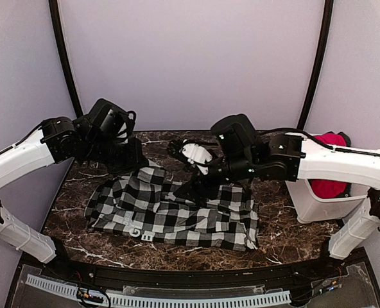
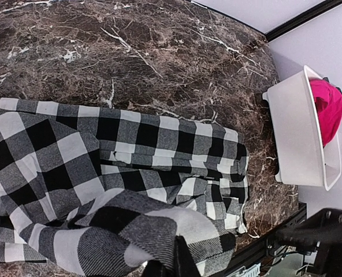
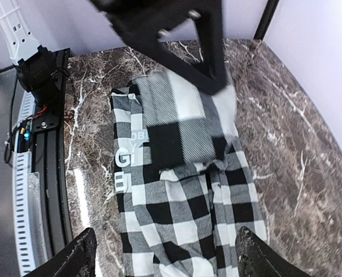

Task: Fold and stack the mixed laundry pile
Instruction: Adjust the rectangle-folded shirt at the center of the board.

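Overhead first: the black-and-white checked cloth garment (image 1: 177, 215) lies spread across the dark marble table (image 1: 74, 192), its white lettering (image 1: 136, 232) toward the near edge. The plain bright red garment (image 1: 330, 186) sits in the white plastic bin (image 1: 305, 205) off to my right. My left gripper (image 1: 135, 157) is at the checked garment's far left corner. My right gripper (image 1: 196, 183) hangs over its far middle.

From my left wrist, checked cloth is bunched up against my fingers (image 2: 174, 262), which are pinched shut on it. The rest lies flat, well apart from the bin.

From my right wrist, my fingertips (image 3: 78, 254) stand wide apart with nothing between them, above flat cloth. Beyond them, the left gripper holds a flap doubled over the garment, beside the lettering.

So I judge the first fold of the checked garment is the step in hand, with the red one not yet begun. Next, I think, my left must lay its flap down squarely. My right needs a fresh hold on an edge, coming in low and pinching one layer only, so the fold comes out even.
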